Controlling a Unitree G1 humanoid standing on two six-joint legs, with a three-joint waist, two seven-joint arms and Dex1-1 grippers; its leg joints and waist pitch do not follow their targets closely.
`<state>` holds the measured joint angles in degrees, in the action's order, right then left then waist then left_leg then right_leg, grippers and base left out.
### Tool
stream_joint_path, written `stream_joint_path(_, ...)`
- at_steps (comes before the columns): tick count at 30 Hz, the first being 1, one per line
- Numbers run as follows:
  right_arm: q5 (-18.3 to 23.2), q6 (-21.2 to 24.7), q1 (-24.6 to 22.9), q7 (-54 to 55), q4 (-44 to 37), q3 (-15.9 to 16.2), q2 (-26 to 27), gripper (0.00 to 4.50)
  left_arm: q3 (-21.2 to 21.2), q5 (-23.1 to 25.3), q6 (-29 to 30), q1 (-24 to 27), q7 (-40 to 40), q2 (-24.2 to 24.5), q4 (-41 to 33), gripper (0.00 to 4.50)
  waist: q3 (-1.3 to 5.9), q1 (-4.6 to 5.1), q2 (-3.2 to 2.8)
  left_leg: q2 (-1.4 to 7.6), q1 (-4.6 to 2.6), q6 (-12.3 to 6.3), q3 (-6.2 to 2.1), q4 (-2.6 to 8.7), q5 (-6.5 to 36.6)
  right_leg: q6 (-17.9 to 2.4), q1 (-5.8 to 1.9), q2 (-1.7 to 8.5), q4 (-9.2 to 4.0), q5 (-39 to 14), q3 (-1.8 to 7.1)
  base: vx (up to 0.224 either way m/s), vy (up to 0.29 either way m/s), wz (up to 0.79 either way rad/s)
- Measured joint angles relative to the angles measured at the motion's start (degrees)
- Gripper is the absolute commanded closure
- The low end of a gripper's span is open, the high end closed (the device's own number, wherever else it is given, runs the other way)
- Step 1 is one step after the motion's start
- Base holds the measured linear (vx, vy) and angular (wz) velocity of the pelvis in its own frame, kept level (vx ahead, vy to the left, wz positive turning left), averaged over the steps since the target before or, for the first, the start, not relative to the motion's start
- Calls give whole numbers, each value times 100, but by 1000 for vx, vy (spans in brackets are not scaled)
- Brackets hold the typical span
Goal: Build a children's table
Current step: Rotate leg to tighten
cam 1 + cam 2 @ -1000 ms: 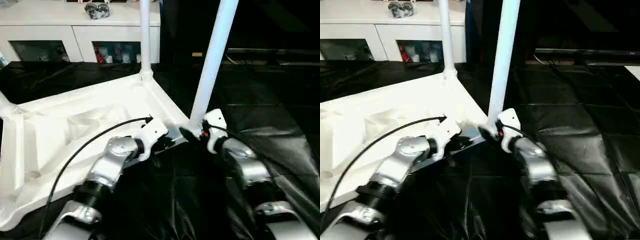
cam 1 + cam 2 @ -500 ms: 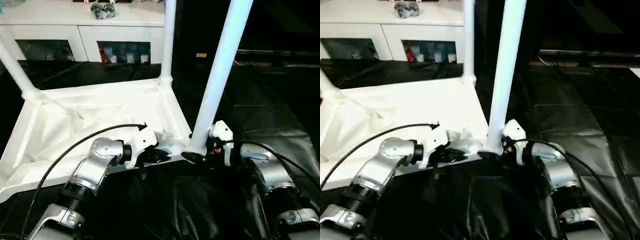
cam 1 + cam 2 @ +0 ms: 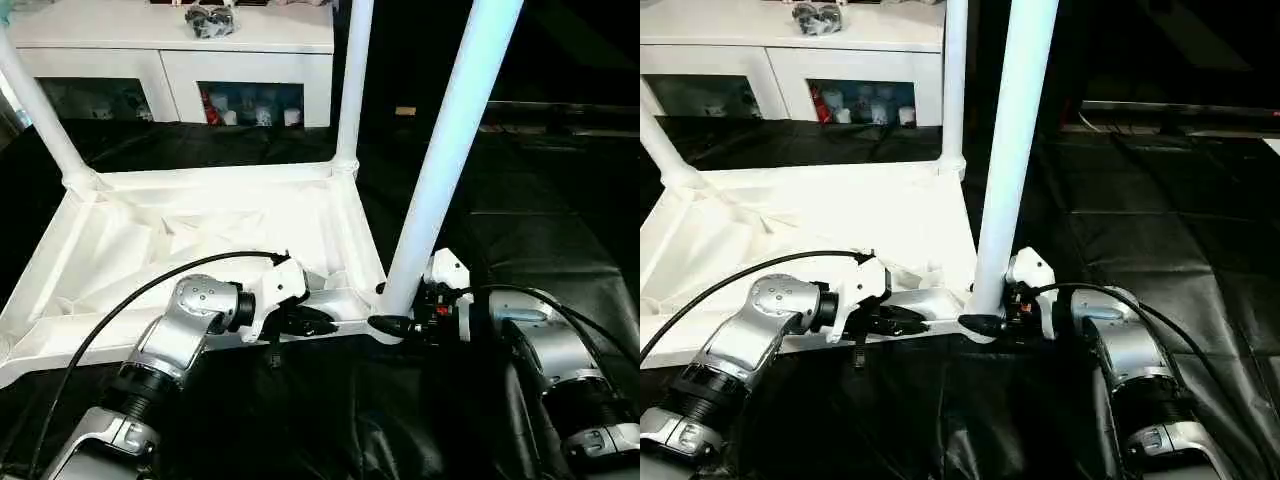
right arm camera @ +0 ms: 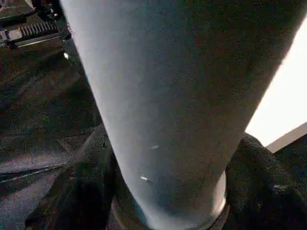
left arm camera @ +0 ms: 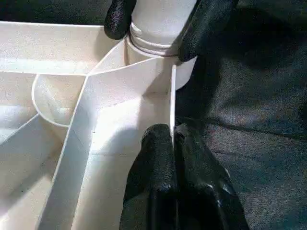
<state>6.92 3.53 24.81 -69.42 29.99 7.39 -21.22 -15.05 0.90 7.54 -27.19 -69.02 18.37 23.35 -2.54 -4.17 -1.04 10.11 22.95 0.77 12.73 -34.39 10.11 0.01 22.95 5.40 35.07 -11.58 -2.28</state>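
1. While upside down on the black sheeting (image 3: 560,250), with ribbed underside up: white tabletop (image 3: 200,230).
2. Upright in its corner sockets: far leg (image 3: 352,80), far-left leg (image 3: 40,115), near-right leg (image 3: 450,150).
3. At the near edge, left gripper (image 5: 172,139), fingers (image 5: 158,163) pressed together on the thin edge wall (image 5: 172,100), one finger to each side of it.
4. Seen from the head, at that same near rim just left of the near-right socket: left gripper.
5. At the foot of the near-right leg, right gripper (image 3: 985,322), black fingers (image 4: 76,191) set either side of the tube just above the socket and snug against it.
6. Beyond the tabletop, against the back: white cabinet (image 3: 170,50) with glass doors, small items behind the glass, a dark bundle (image 3: 208,18) on top.
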Motion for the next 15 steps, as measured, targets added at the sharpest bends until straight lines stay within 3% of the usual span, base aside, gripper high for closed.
stream_joint_path(4, -21, 4, -31, 216, 2, -66, 84, 185, 14, 21, 23, 28, 164, -40, -19, 450, 3, -2, 8, 0, -4, 0, 0, 0, 0, 0, -1, 0, 4, 0, 2, 0, 0, 0)
stream_joint_path(11, -293, 6, 266, 2539, 594, -505, 953, 187, 174, 460, 278, 23, 1552, -591, 15, 450, 0, 208, 31, -4, -13, 1, 0, -3, 0, -5, -6, 0, -6, 6, 11, 0, 0, 0)
stream_joint_path(15, -403, 7, 511, 3747, 940, -718, 1368, 187, 185, 665, 469, -130, 2241, -968, 190, 450, 3, 240, 26, -7, -19, 1, 0, -2, 0, -5, -10, 0, -8, 6, 16, 0, 0, 0)
